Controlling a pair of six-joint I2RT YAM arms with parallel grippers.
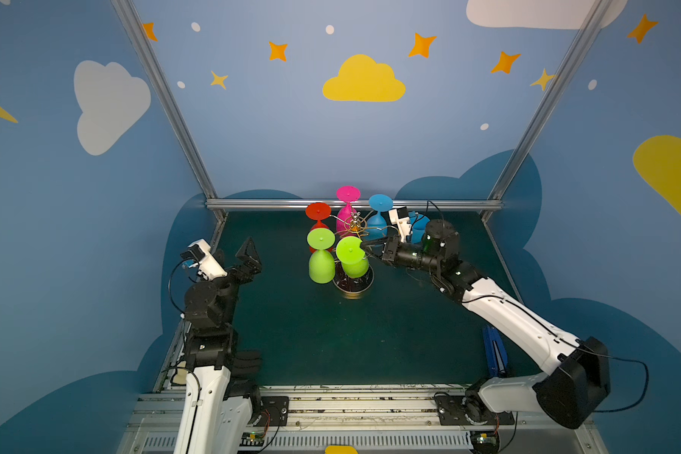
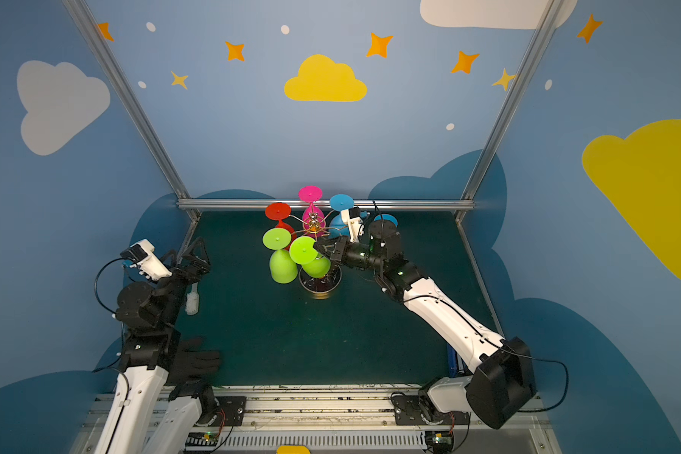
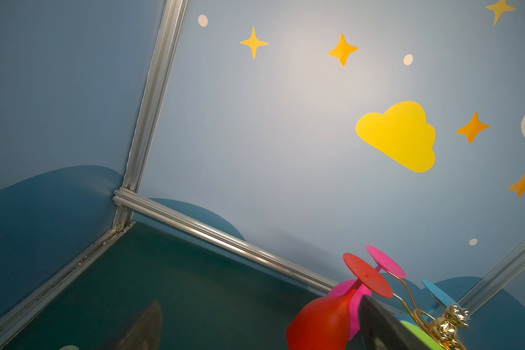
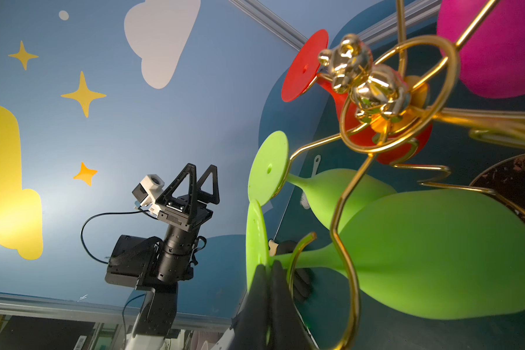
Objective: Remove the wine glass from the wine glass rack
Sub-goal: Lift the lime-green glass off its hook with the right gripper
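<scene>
Rack status: wine glass rack [image 1: 353, 286] stands at the back middle of the counter [image 1: 331, 346], five glasses hung on its arms bowl-down, foot-up.
- red glass [image 1: 317, 211], pink glass [image 1: 347, 193] and blue glass [image 1: 380, 203] on the far side
- second green glass [image 1: 321, 267] front left
- target green wine glass [image 1: 347, 250] front right, on its wire loop, bowl over the rack's base

Right gripper [image 4: 269, 271]: jaws pinched tight on the rim of that wine glass's foot disc (clearest in the right wrist view). Left gripper [image 1: 251, 254]: jaws spread wide, nothing between them, parked near the left wall, well apart from the rack.

Hard to read:
- blue shape [image 2: 386, 219] behind the right wrist is mostly hidden; I can't tell what it is
- bowls all face down, so I can't see inside them
- left wrist view cuts off the rack and shows only blurred dark finger edges
- rack base is cut off in the right wrist view
</scene>
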